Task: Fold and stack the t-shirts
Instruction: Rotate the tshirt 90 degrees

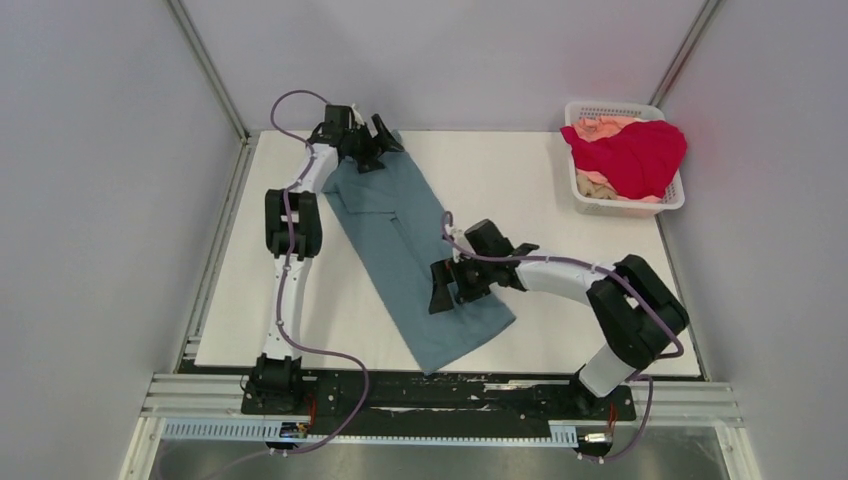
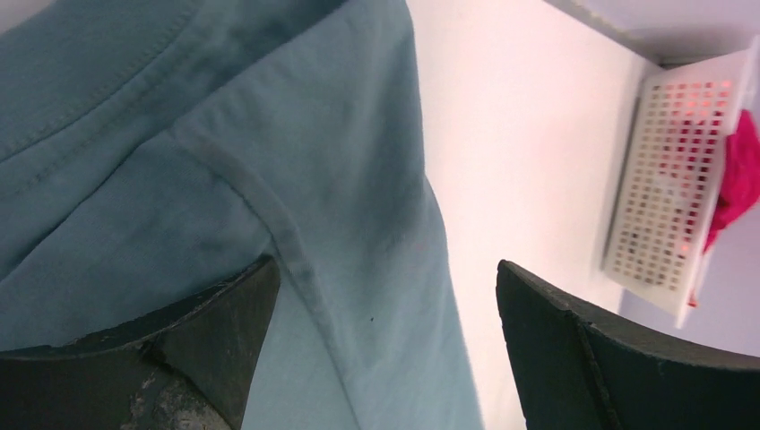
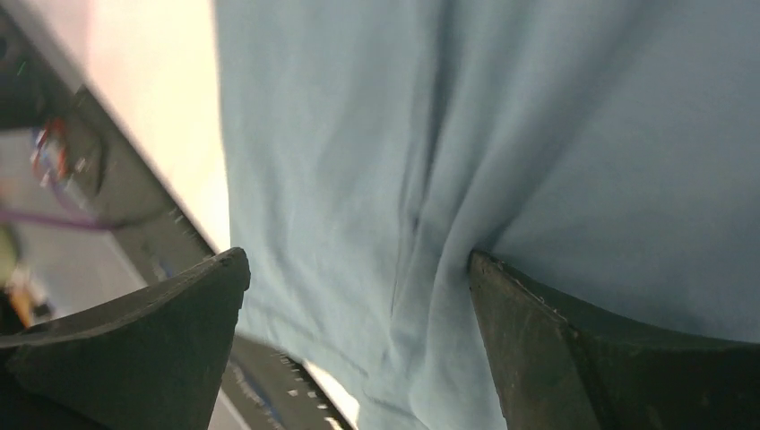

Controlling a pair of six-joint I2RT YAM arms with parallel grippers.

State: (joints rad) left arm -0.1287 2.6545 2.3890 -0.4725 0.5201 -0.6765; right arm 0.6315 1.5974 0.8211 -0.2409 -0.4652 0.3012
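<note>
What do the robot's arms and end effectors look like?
Both the left arm and the right arm have white tubular links and bulky black joint housings, with a thin purple cable along each. The left end effector and the right end effector each carry two broad, matte black fingers tapering to wedge tips.

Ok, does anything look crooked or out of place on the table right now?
The teal t-shirt lies slanted across the table, folded lengthwise into a strip, its near corner reaching the front edge. The red t-shirt spills over the rim of the basket. Nothing looks damaged.
</note>
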